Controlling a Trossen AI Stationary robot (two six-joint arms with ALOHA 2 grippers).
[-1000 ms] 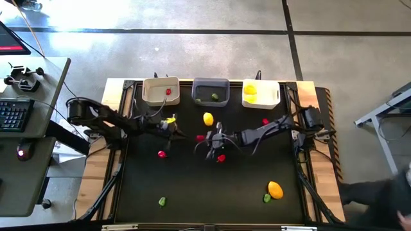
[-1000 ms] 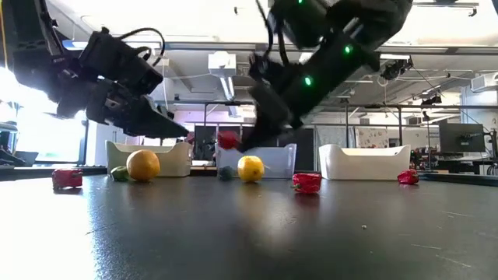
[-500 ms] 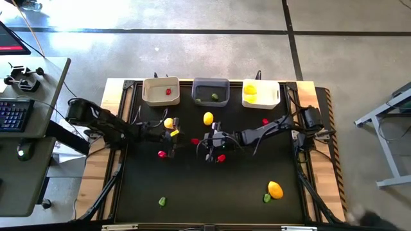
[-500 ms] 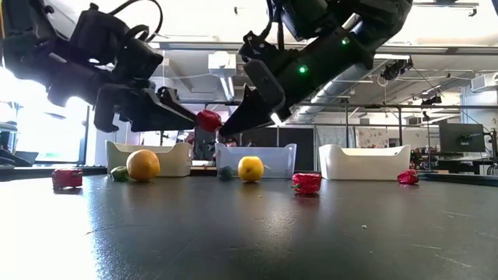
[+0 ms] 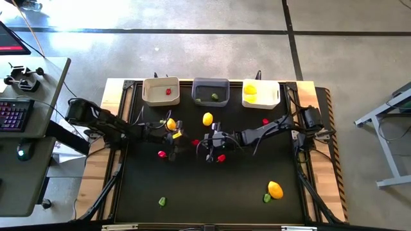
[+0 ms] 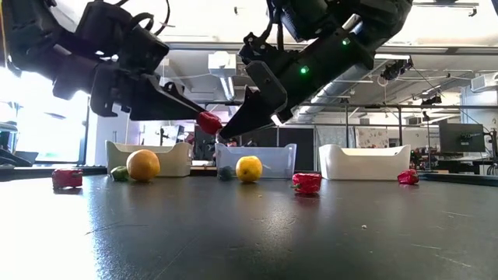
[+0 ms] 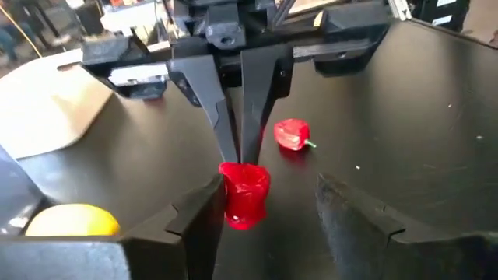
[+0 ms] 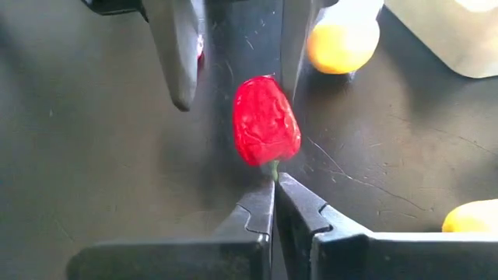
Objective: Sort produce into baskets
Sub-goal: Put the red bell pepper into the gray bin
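Note:
A small red pepper (image 8: 267, 120) hangs in the air between my two grippers over the table's middle; it also shows in the low view (image 6: 208, 121). My right gripper (image 8: 274, 190) is shut on it, coming from the table's right. My left gripper (image 7: 270, 187) is open and comes from the left, with one finger on each side of the pepper. Three bins stand at the far edge: a cream one (image 5: 160, 91) with a red piece, a dark grey one (image 5: 210, 92) with a green piece, and a white one (image 5: 261, 94) with a yellow piece. My right gripper pinches the pepper's green stem (image 8: 273, 169) between its two fingertips, coming at a downward slant from the table's right. The pepper sticks out beyond the fingertips, lifted clear of the table. My left gripper's one finger (image 7: 204, 208) stands close against the pepper's side; whether it touches, I cannot tell.
Loose on the table lie red peppers (image 5: 221, 158) (image 5: 162, 154) (image 5: 265, 121), two lemons (image 5: 207, 119) (image 5: 169, 124), an orange piece (image 5: 275, 189) with a green one (image 5: 266, 198) beside it, and a green one (image 5: 162, 201) near the front.
My right gripper has carried the red pepper up and a little toward the table's left. My left gripper has come toward the pepper from the left, and its open fingers now stand on either side of it.

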